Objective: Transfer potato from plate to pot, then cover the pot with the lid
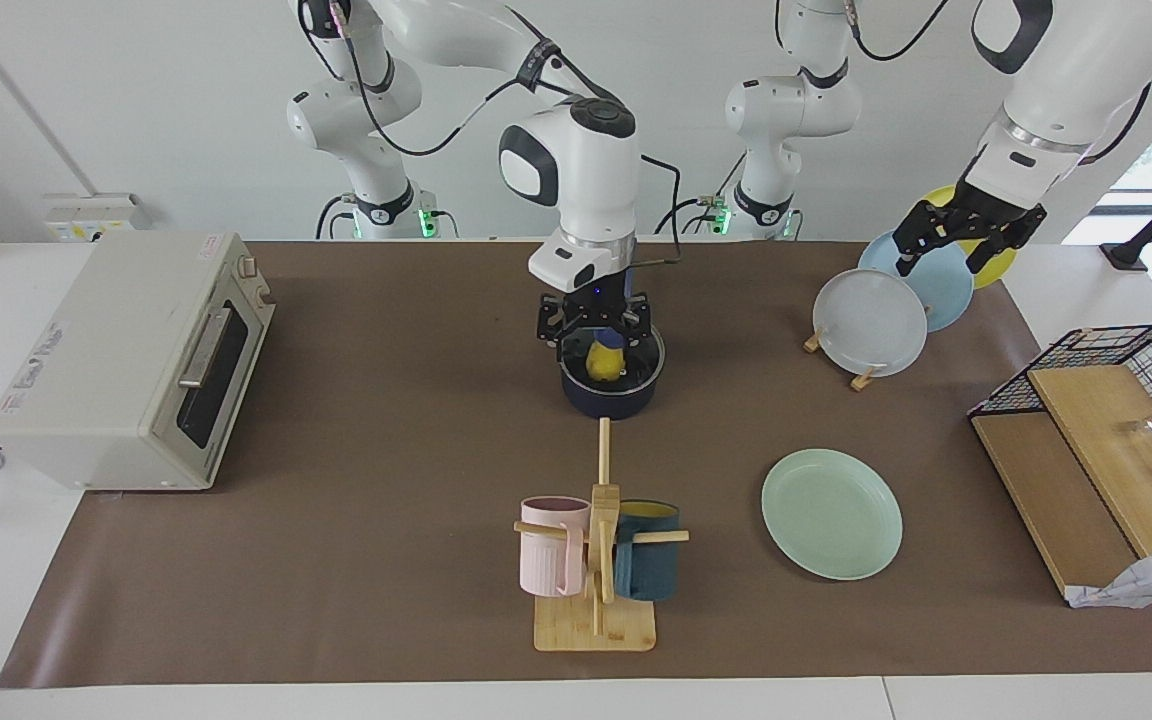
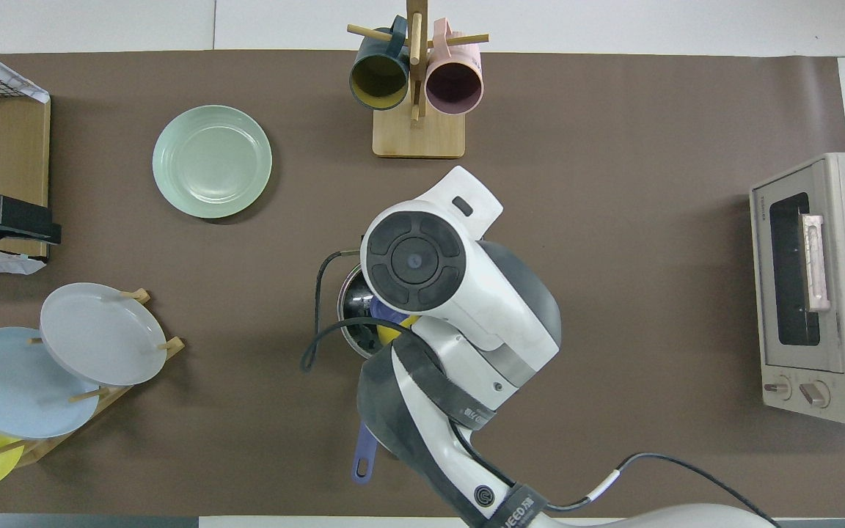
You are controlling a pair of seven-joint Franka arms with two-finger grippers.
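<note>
The small navy pot [image 1: 612, 395] stands mid-table, its blue handle [image 2: 364, 458] pointing toward the robots. My right gripper [image 1: 603, 345] hangs straight down over the pot's mouth, open above the yellow potato [image 1: 603, 363], which sits upright at rim level inside the pot. In the overhead view the right arm's wrist covers most of the pot [image 2: 347, 308]; only a sliver of the potato [image 2: 391, 334] shows. The mint-green plate [image 1: 831, 513] lies bare, farther from the robots, toward the left arm's end. My left gripper [image 1: 956, 245] waits open over the plate rack. The glass lid is on the pot.
A rack of upright grey, light blue and yellow plates [image 1: 871, 322] stands near the left arm. A mug tree [image 1: 596, 560] with a pink and a dark blue mug stands farther from the robots than the pot. A toaster oven [image 1: 136, 360] and a wire basket with boards [image 1: 1106, 420] flank the table ends.
</note>
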